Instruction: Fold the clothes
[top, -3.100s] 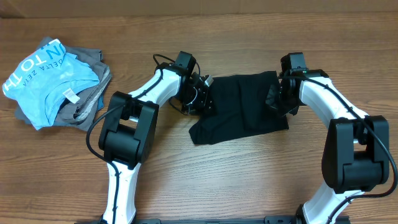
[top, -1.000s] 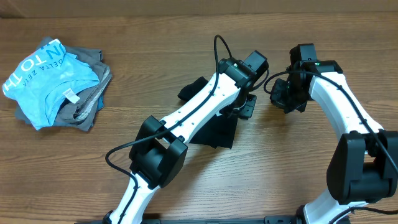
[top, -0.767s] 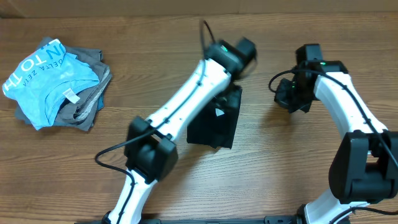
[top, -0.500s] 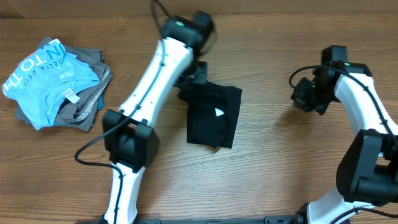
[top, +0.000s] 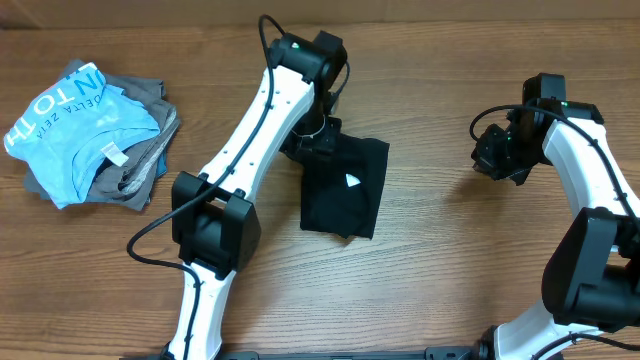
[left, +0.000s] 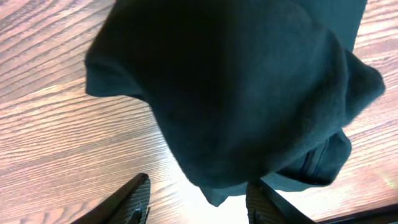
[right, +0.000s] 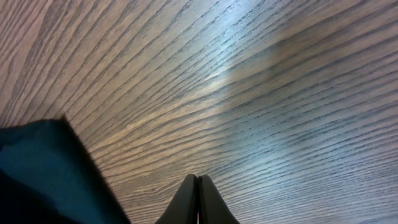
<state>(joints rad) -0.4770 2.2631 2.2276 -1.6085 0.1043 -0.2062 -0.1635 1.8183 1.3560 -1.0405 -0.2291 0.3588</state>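
The left gripper (left: 199, 208) has just released: its fingers stand parted. A bulge of the black shirt (left: 236, 93) lies directly ahead, its lowest fold reaching between them, unclamped. The right gripper (right: 198, 186) is closed and empty, withdrawn over bare table (right: 280, 93), with the shirt's corner well off to its left. The shirt, lately spread wide between both arms, now lies as a narrow panel, white label (top: 352, 181) up. One fold is judged complete; further folding is outstanding.

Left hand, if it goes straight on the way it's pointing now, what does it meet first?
Probably the black T-shirt: its bunched fabric lies right ahead of the open left hand, though how close is unclear.
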